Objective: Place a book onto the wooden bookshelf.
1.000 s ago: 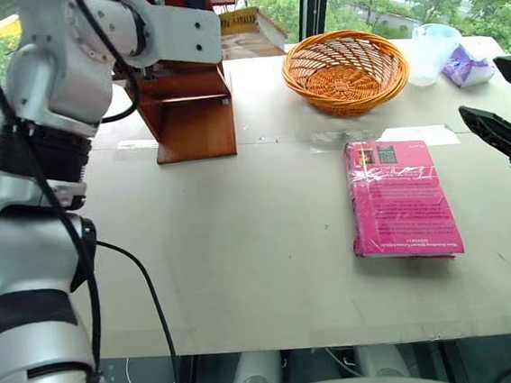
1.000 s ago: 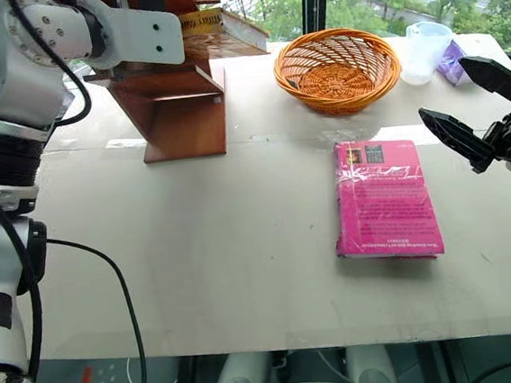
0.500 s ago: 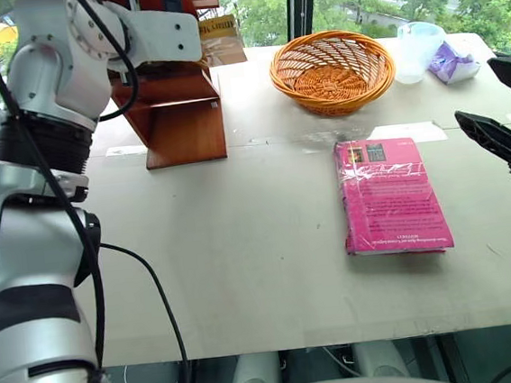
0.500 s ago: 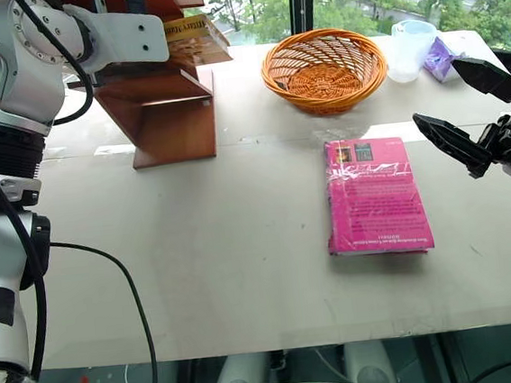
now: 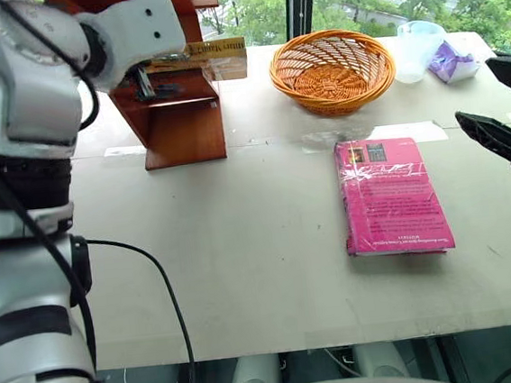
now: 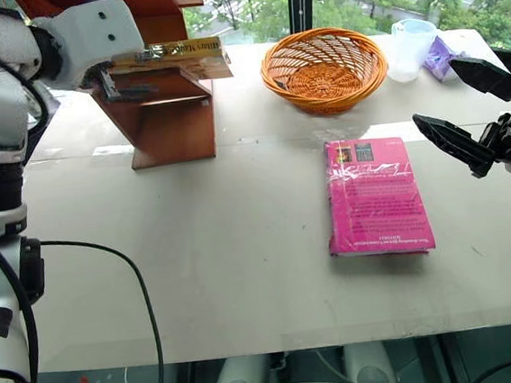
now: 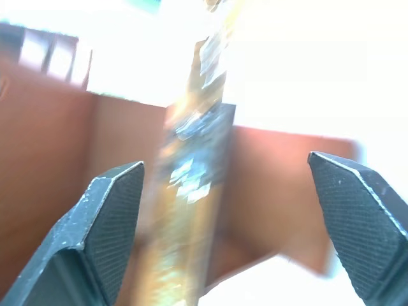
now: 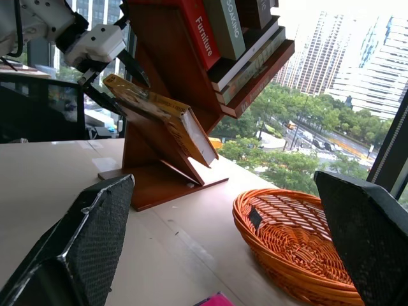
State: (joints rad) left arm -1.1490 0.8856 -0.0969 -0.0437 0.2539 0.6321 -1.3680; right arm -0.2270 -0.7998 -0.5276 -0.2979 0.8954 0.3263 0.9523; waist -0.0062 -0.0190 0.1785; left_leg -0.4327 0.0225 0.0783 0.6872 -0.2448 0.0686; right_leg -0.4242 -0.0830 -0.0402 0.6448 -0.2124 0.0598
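The yellow-gold book [image 8: 162,118] lies tilted on the lower slanted board of the wooden bookshelf [image 5: 186,130], at the table's far left. One end of the book sticks out past the shelf's side [image 5: 220,57]. My left gripper [image 8: 115,80] is open at the book's other end. Its fingers stand wide apart on either side of the book's edge [image 7: 191,191] and do not touch it. My right gripper [image 6: 434,91] hangs open and empty over the table's right edge, well away from the shelf.
A pink book [image 5: 392,196] lies flat at the table's right centre. Behind it sit a round orange wicker basket [image 5: 332,69], a clear plastic cup [image 5: 418,49] and a purple packet [image 5: 451,62]. Several books [image 8: 223,32] fill the shelf's upper boards.
My left gripper has opened, let go of the yellow book and drawn back a little; the book now rests on the lower shelf board. The right gripper has not moved.
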